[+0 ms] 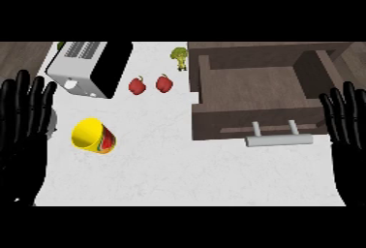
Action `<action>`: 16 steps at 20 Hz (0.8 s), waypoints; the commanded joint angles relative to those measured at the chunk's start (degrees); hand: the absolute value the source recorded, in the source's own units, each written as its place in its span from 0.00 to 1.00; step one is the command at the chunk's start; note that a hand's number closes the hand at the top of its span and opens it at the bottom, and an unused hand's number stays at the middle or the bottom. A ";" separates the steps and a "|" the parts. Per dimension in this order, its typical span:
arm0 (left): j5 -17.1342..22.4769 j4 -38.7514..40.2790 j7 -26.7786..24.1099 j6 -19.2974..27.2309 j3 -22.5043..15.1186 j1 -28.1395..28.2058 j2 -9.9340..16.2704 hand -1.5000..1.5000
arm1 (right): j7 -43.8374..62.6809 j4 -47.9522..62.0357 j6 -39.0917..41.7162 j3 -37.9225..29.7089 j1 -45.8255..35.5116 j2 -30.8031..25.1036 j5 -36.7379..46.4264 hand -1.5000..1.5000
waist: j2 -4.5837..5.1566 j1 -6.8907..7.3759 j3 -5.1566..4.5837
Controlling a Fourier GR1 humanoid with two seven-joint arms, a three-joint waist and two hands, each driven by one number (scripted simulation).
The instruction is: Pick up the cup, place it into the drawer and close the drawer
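Left hand [25, 114] and right hand [349, 121] rested spread at the white surface [186, 174] side edges; the upright yellow cup [94, 136] near the left edge might slide or tip if nudged.

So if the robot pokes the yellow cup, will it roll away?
Probably not. The cup seems to stand upright on its base on the white counter, so it would slide or tip over instead. It looks stiff, not squashy, and is open-mouthed, so probably light.

A yellow cup [94, 136] stands upright at left on the white worktop [186, 174]; the open drawer [253, 87] fills the upper right.
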 commanded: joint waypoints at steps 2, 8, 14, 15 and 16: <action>12.93 3.49 -3.12 -13.97 0.78 -1.15 6.14 0.00 | -3.44 0.22 1.21 -1.74 2.31 -0.52 -1.39 0.00 | -0.23 1.62 -0.90; 33.27 14.12 2.88 -32.00 -2.21 -0.40 12.50 0.00 | 2.81 1.28 5.10 3.87 -1.84 -2.66 -1.00 0.00 | 1.10 1.32 -1.26; 51.49 33.67 3.66 -48.20 7.51 -7.77 24.86 0.00 | 1.91 7.99 5.41 2.40 -5.72 -2.54 -1.72 0.00 | 0.57 1.60 -0.97; 51.05 37.41 3.53 -51.52 7.39 -7.52 26.27 0.00 | 3.85 6.97 5.49 1.51 -6.47 -3.64 -1.71 0.00 | 0.29 1.58 -0.97; 50.57 42.14 4.76 -50.68 7.03 -13.34 26.19 0.00 | 4.25 9.84 6.19 -0.16 -10.19 -3.98 -3.88 0.00 | 0.33 1.36 -0.93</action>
